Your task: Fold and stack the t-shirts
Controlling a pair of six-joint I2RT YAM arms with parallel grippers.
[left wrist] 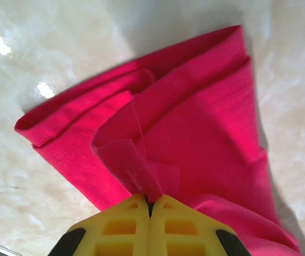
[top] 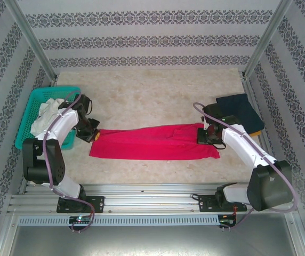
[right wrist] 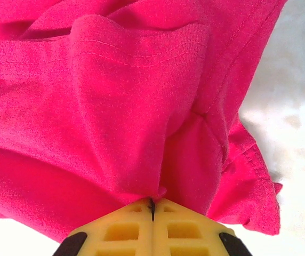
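Top external view, reading from your left: the teal basket [top: 23, 140] stands at the bench's left edge with white cloth [top: 48, 109] in it. Just beside it, your left pincer [top: 92, 136] is clamped on the left end of the crimson-pink t-shirt [top: 152, 143], which lies stretched in a long band across the middle of the bench [top: 142, 101]. Your right pincer [top: 205, 137] is pinched on the opposite end. The navy t-shirt [top: 238, 109], which looks folded, lies just behind it near the right edge.

In the left wrist view just a small tuck of cloth sits between the yellow fingers [left wrist: 120, 226], so I judge that grip thin. Lower both ends together, keep the band taut, and lay the held long edge squarely over the rest of the shirt. The bench is pale, marbled and glossy, so the cloth may slide. Patterned walls [top: 142, 42] close in on three sides.
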